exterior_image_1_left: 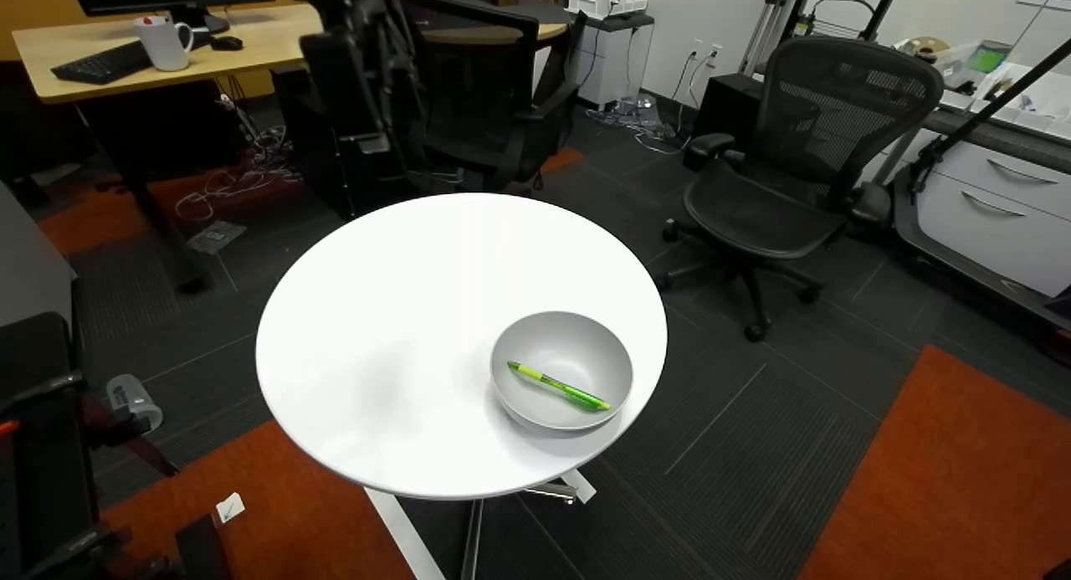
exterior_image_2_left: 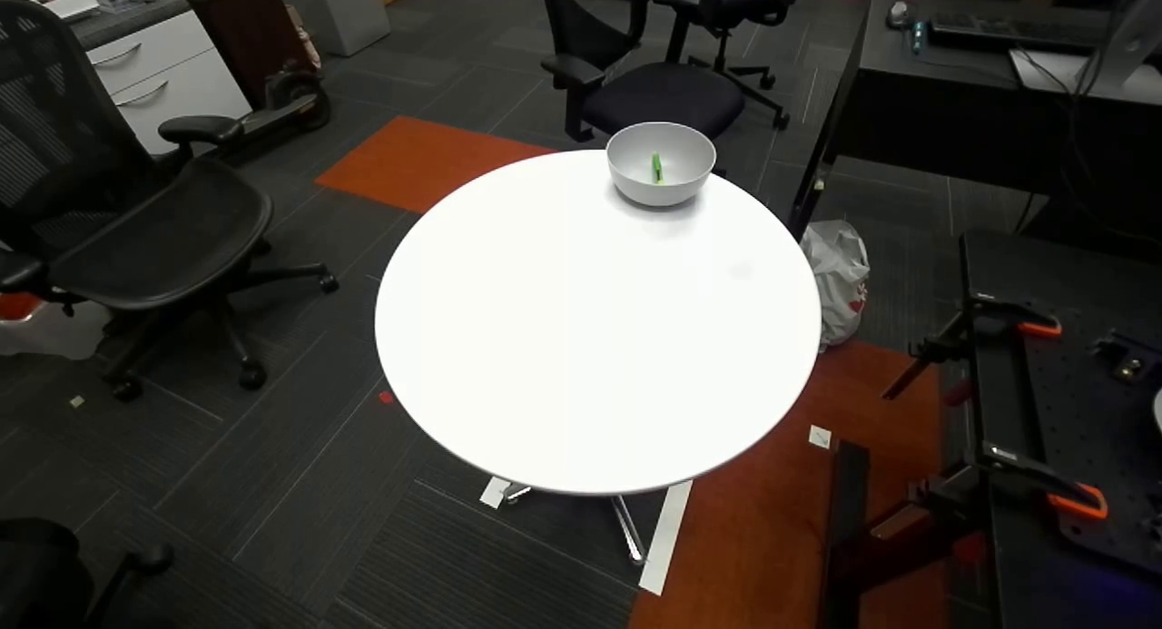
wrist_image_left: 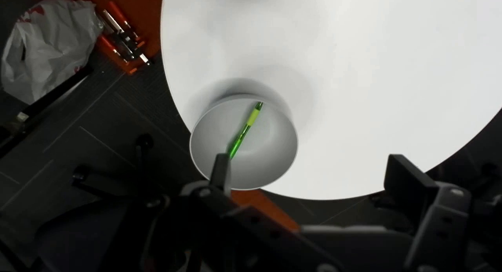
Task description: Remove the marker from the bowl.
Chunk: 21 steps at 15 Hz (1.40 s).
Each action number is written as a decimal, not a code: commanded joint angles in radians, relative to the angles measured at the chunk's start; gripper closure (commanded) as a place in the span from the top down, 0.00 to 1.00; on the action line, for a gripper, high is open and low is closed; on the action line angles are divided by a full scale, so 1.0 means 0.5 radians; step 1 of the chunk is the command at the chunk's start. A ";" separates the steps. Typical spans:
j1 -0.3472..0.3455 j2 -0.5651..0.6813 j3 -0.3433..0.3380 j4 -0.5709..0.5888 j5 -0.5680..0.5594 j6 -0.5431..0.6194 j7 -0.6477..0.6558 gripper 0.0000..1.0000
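The bright green marker (exterior_image_1_left: 556,386) lies slanted inside the grey-white bowl (exterior_image_1_left: 577,341). In an exterior view, the marker (exterior_image_2_left: 656,168) and the bowl (exterior_image_2_left: 635,186) also show. The bowl stands near the edge of the round white table (exterior_image_1_left: 376,304). In the wrist view, the marker (wrist_image_left: 245,131) lies across the bowl (wrist_image_left: 270,166), and its lower end is hidden behind one finger. My gripper (wrist_image_left: 310,160) is open with its fingers wide apart and nothing between them. It hangs above the table, apart from the bowl and marker. Dark, blurred arm parts show at the top of an exterior view.
A black mesh chair (exterior_image_1_left: 766,178) stands beside the table. A desk (exterior_image_1_left: 268,40) with a white mug (exterior_image_1_left: 165,48) stands behind. A plastic bag (exterior_image_2_left: 835,280) lies on the floor near the table. A dark bench with orange clamps (exterior_image_2_left: 1080,502) stands at one side.
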 commanded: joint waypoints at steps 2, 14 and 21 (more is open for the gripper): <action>0.025 0.391 -0.087 0.354 -0.158 -0.007 0.440 1.00; 0.144 0.895 -0.349 0.575 -0.106 -0.003 0.714 1.00; 0.145 0.905 -0.357 0.560 -0.100 0.020 0.644 1.00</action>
